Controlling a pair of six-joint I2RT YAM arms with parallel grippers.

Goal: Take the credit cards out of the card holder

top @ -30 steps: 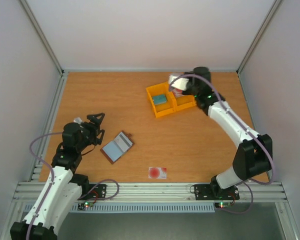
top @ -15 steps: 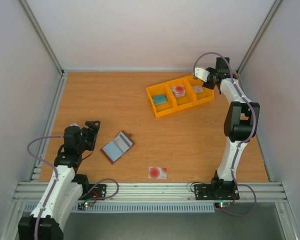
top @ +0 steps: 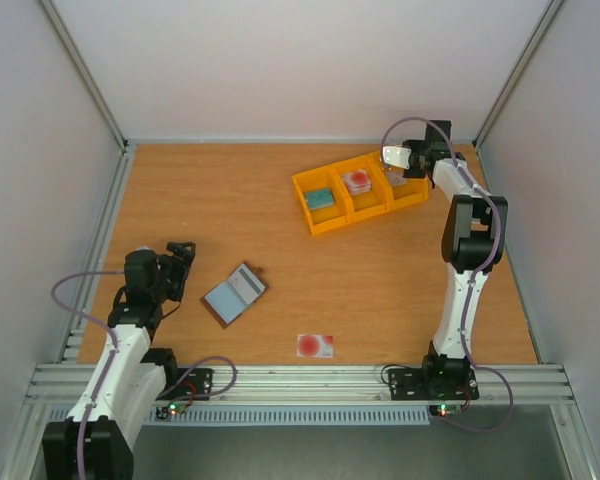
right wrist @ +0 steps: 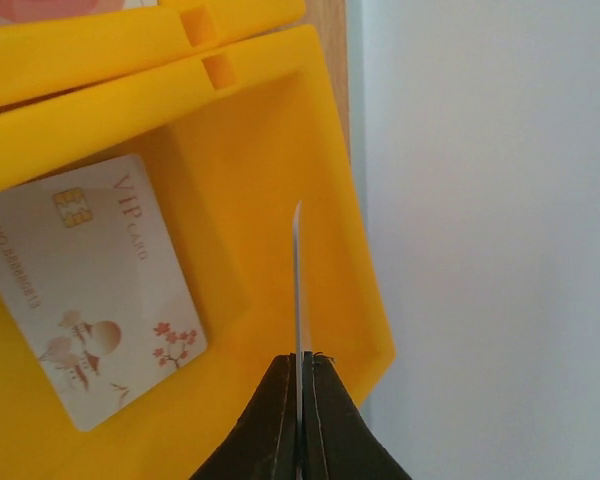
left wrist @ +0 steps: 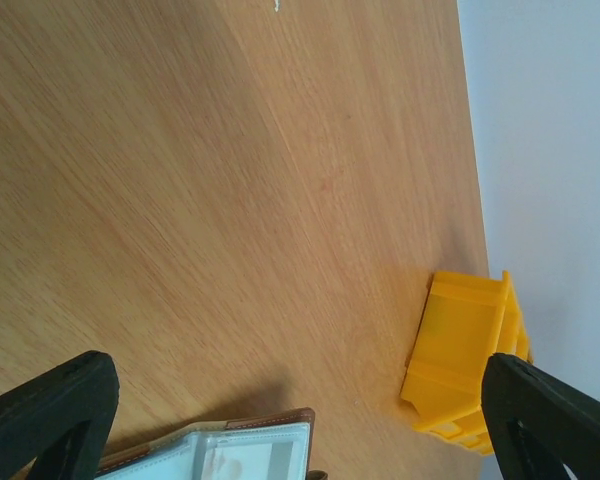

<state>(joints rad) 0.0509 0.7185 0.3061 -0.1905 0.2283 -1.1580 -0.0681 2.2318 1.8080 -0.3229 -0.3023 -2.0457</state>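
The brown card holder (top: 235,293) lies open on the table, grey-blue lining up, a dark stripe across its far half; in the left wrist view its corner (left wrist: 230,455) shows at the bottom edge. My left gripper (top: 180,258) (left wrist: 295,372) stands open just left of it, touching nothing. A pale credit card with a red spot (top: 315,346) lies near the front edge. My right gripper (top: 400,158) (right wrist: 300,358) is shut on a thin credit card (right wrist: 298,285), seen edge-on, over the right compartment of the yellow bin (right wrist: 240,130).
The yellow three-part bin (top: 332,215) (left wrist: 470,360) stands at the back right. It holds a teal item (top: 320,197) on the left, a red-spotted card (top: 357,181) in the middle and a white VIP card (right wrist: 90,290) on the right. Walls close both sides.
My right arm swung from the bin's middle compartment to its right end and folded upright, card still held. The left gripper drew back a little toward the near left.
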